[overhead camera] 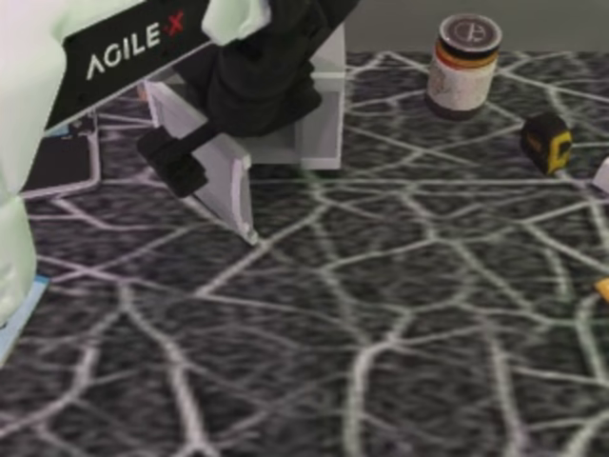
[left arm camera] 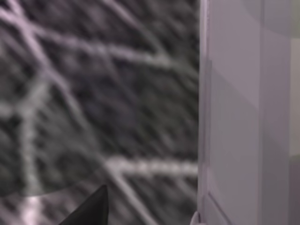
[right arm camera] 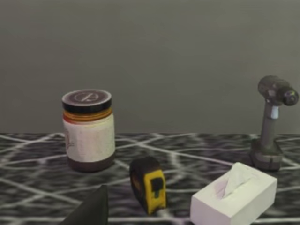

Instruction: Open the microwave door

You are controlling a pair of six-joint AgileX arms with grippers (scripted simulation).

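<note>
Left arm [overhead camera: 124,43] reads "AGILE X"; jar [overhead camera: 462,65] label seemingly illegible.

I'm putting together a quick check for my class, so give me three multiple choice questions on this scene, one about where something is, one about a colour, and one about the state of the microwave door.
1. Where does the jar stand in the top view?
A. far right part of the table
B. near left corner
C. on the microwave

2. What colours is the tape measure?
A. red and white
B. yellow and black
C. all blue

3. How is the microwave door?
A. fully shut
B. swung partly open
C. lying flat on the table

Answers:
1 A: the jar stands right of the microwave.
2 B: the tape measure shows a yellow face in a black case.
3 B: the microwave door angles out from the cabinet, with the left gripper at it.
</note>
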